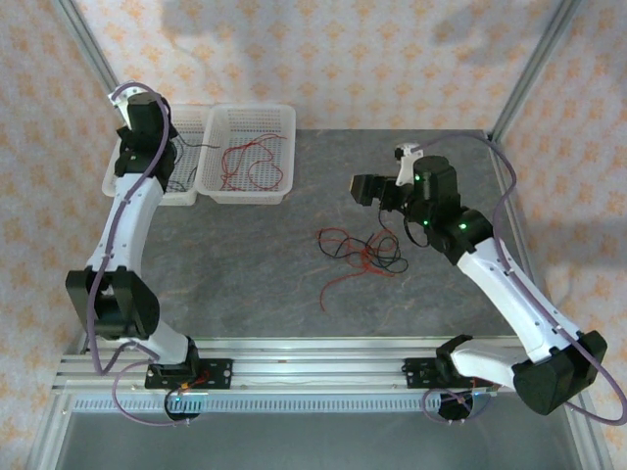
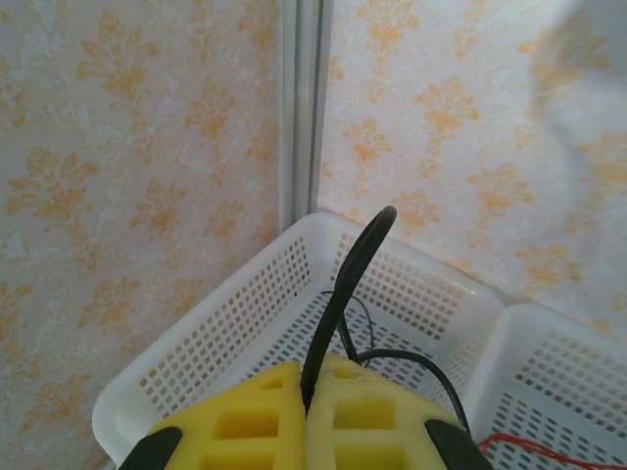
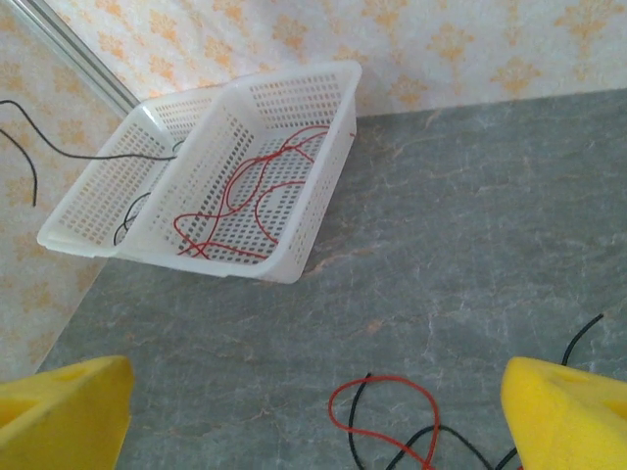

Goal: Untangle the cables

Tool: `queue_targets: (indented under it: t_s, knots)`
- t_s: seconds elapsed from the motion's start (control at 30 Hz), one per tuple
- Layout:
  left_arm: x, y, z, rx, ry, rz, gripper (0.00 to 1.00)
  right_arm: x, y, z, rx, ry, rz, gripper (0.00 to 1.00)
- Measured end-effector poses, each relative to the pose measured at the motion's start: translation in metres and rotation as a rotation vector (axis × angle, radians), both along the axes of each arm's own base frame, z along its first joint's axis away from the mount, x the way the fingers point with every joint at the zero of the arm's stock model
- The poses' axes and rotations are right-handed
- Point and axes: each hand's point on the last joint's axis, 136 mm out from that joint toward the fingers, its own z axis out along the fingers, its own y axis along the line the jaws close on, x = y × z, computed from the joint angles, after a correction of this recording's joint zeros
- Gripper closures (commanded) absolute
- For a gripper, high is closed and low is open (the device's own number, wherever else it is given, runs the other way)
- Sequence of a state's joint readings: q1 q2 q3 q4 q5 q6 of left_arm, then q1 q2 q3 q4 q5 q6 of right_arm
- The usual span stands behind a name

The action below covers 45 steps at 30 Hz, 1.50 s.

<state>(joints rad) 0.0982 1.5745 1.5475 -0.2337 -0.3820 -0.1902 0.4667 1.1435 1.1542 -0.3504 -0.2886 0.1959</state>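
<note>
Just left of the right basket [image 1: 245,196], touching its side, stands the left basket [image 1: 196,122]. Above this one my left fingers [image 2: 306,411] are clenched on a black wire [image 2: 358,259]. The wire rises from between them in a bent loop, and its other part falls into the left basket, where loose black wire [image 3: 125,215] lies on the bottom. Inside the right basket lie several red wires [image 3: 260,196], curled and loose. Nearer to me than the right basket, and to its right, the tangle [image 1: 361,250] of red and black wires lies on the grey table [image 1: 245,264], well apart from the basket. My right fingers [image 1: 361,188] are to the right of the right basket, over the far side of the tangle. They are spread wide, with nothing held. From my right wrist I see a yellow pad [image 3: 59,416] at each edge, and one red loop [image 3: 382,406] of the tangle lies on the table between them.
</note>
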Motion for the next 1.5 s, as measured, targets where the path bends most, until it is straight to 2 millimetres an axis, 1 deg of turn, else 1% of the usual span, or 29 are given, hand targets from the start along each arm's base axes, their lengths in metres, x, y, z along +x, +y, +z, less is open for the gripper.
queue_targets:
  t_s: [0.07,0.13,0.27,0.37,0.47,0.57,0.67,0.73,0.8,0.9,0.93,0.97,1.0,1.07,1.1,1.13,1.2,1.3,1.37,1.5]
  knots:
    - [0.005,0.015,-0.008,0.002,0.012,0.038,1.00,-0.001,0.000,-0.007,-0.001,0.018,0.001,0.07]
    - [0.006,0.032,-0.013,0.009,0.020,0.086,1.00,-0.002,0.000,-0.012,-0.004,0.029,0.003,0.08]
    - [-0.001,0.063,-0.021,0.025,0.033,0.198,1.00,-0.003,0.000,-0.019,-0.006,0.046,0.000,0.08]
    - [-0.006,0.077,-0.024,0.026,0.023,0.250,1.00,-0.004,0.000,-0.027,-0.012,0.063,-0.001,0.08]
    - [-0.006,0.080,-0.032,0.014,0.006,0.263,1.00,-0.005,0.000,-0.035,-0.012,0.085,-0.002,0.09]
    - [-0.001,0.081,-0.057,-0.016,0.024,0.252,1.00,-0.003,0.002,-0.042,-0.006,0.110,-0.005,0.11]
    - [0.009,0.078,-0.093,-0.063,0.056,0.210,1.00,0.001,0.004,-0.055,-0.003,0.151,-0.015,0.13]
    - [0.016,0.073,-0.121,-0.100,0.094,0.180,1.00,0.002,0.005,-0.069,-0.008,0.192,-0.023,0.14]
    - [0.020,0.069,-0.142,-0.130,0.121,0.158,1.00,0.002,0.005,-0.086,-0.017,0.234,-0.031,0.15]
    - [0.023,0.065,-0.162,-0.159,0.147,0.136,1.00,-0.002,0.004,-0.108,-0.028,0.290,-0.040,0.15]
    - [0.022,0.064,-0.167,-0.168,0.150,0.135,0.96,-0.004,0.003,-0.114,-0.031,0.305,-0.043,0.15]
    - [0.021,0.063,-0.169,-0.173,0.152,0.135,0.89,-0.005,0.003,-0.118,-0.031,0.315,-0.046,0.15]
    - [0.021,0.063,-0.171,-0.178,0.149,0.134,0.80,-0.007,0.003,-0.121,-0.031,0.322,-0.046,0.15]
    - [0.020,0.061,-0.177,-0.188,0.152,0.127,0.64,-0.008,0.003,-0.122,-0.029,0.328,-0.047,0.15]
    - [0.019,0.060,-0.180,-0.195,0.155,0.125,0.58,-0.008,0.003,-0.122,-0.027,0.329,-0.048,0.15]
    - [0.018,0.059,-0.183,-0.203,0.156,0.125,0.54,-0.007,0.003,-0.122,-0.027,0.329,-0.048,0.15]
    - [0.016,0.056,-0.189,-0.218,0.163,0.119,0.48,-0.008,0.003,-0.122,-0.022,0.332,-0.052,0.16]
    - [0.017,0.051,-0.191,-0.229,0.169,0.102,0.40,-0.007,0.003,-0.123,-0.020,0.338,-0.063,0.16]
    - [0.018,0.044,-0.188,-0.233,0.167,0.086,0.38,-0.005,0.001,-0.128,-0.022,0.351,-0.081,0.17]
    - [0.024,0.018,-0.174,-0.234,0.163,0.022,0.32,-0.002,-0.006,-0.149,-0.057,0.410,-0.142,0.21]
